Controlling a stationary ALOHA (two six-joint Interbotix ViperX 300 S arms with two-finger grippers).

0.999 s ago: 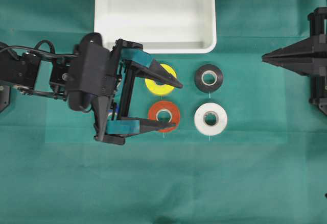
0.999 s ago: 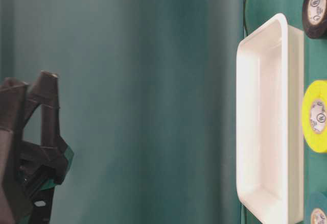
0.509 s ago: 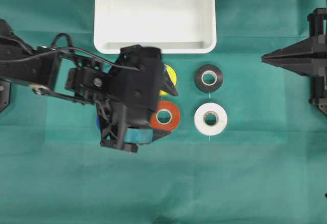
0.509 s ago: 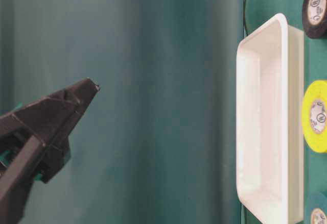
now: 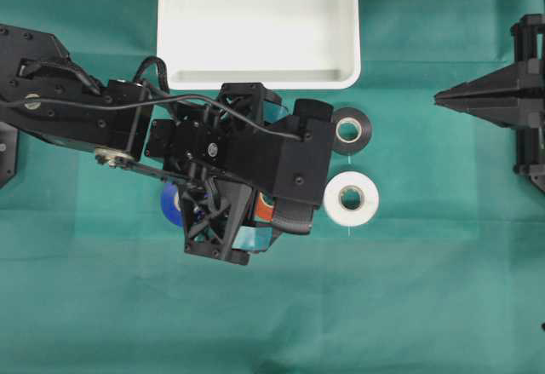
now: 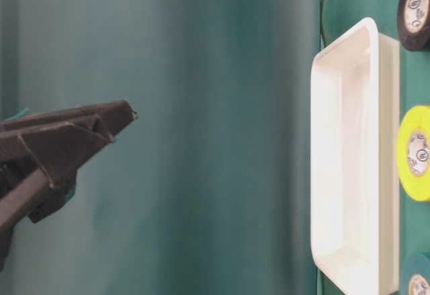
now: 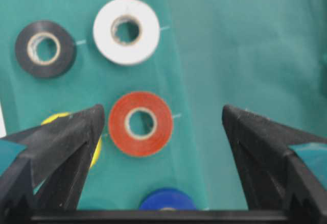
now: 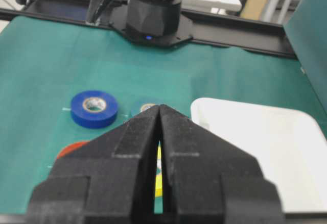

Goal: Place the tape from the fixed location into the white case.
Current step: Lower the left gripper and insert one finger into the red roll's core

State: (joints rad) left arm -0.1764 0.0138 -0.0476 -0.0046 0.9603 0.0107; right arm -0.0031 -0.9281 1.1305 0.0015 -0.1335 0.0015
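Left to right in the overhead view: your left gripper is hanging over the cluster of rolls with its jaws spread wide and holding nothing. The tape is lying flat on the green cloth between the two fingers, but nearer one finger than the other, so you are risking that finger landing on the roll's rim and tipping or skidding it instead of straddling it. The yellow roll is sitting just beside that same finger, partly hidden behind it, and the blue roll is lying close by on the near side of the tape in the wrist view; a descent from here is likely to nudge or pinch either one along with the tape. The black roll and the white roll are resting farther right, apart from the jaws and less exposed. The white case is waiting at the far edge, empty as far as shown; its raised rim is what a low carry could be catching on. At the right, your right gripper is parked well away with its fingers pressed together, gripping nothing, and is posing no hazard.
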